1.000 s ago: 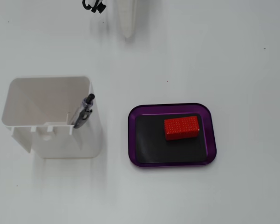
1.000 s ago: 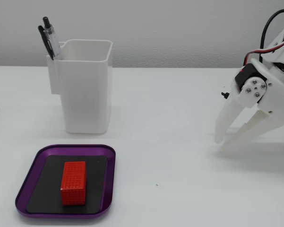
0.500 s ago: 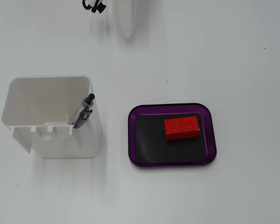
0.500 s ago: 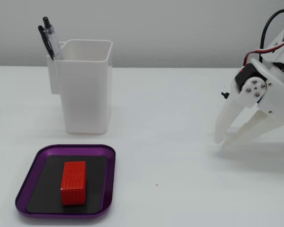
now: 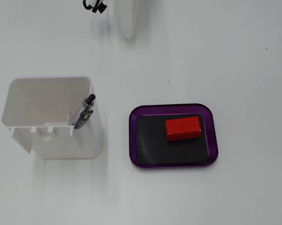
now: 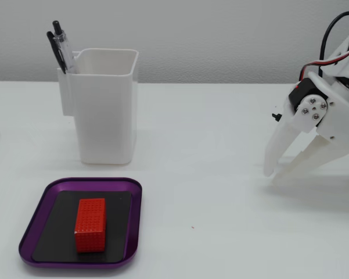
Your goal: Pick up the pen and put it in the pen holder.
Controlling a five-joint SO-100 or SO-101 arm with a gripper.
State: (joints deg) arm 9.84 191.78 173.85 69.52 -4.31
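Inside pen holder (image 6: 107, 104): pen (image 6: 61, 49), well apart frm gripper (image 6: 273, 173).

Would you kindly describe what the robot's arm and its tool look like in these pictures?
In the side fixed view, the arm is white plastic, with a black motor block and a round white hub fastened by small silver screws. Black and red cables loop above it. The tool has two long, tapering white fingers. No markings are visible.

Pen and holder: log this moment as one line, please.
pen: upright in pen holder side slot | end effector: closed, empty, apart | tray: red block
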